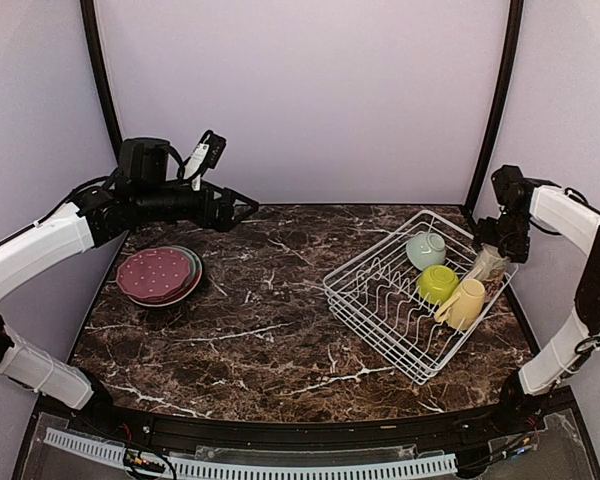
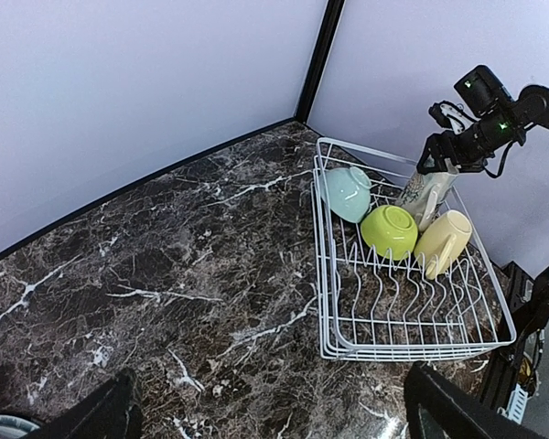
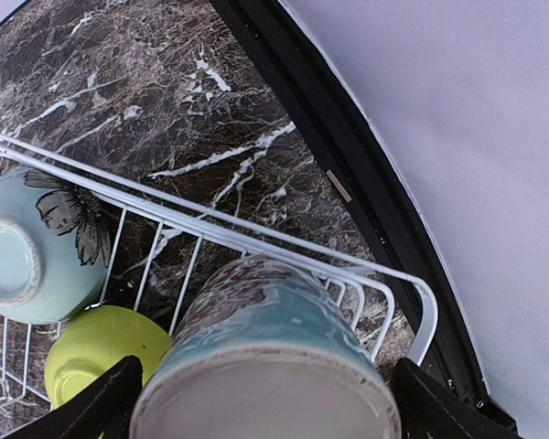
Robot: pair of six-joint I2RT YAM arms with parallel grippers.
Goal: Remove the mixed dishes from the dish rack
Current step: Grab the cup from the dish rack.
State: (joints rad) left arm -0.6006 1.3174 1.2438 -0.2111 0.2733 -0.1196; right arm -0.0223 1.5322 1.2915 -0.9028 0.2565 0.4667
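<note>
The white wire dish rack (image 1: 380,310) stands on the right of the table, and its plate slots hold nothing. At its far end lie a pale mint bowl (image 1: 425,250), a lime-green bowl (image 1: 437,283), a yellow mug (image 1: 462,303) and a cream-grey mug (image 1: 488,266). My right gripper (image 1: 497,243) is closing on the cream-grey mug (image 3: 265,366), a finger on each side of its upturned base. The maroon-pink dotted plate (image 1: 157,272) tops a stack of plates at the left. My left gripper (image 1: 242,208) is open and empty, held high beyond the stack.
In the left wrist view the rack (image 2: 348,347) sits ahead on the right, with dark marble (image 2: 165,274) in front of it. Walls enclose the table at the back and sides. The rack's far corner (image 3: 421,311) is close to the table's right edge.
</note>
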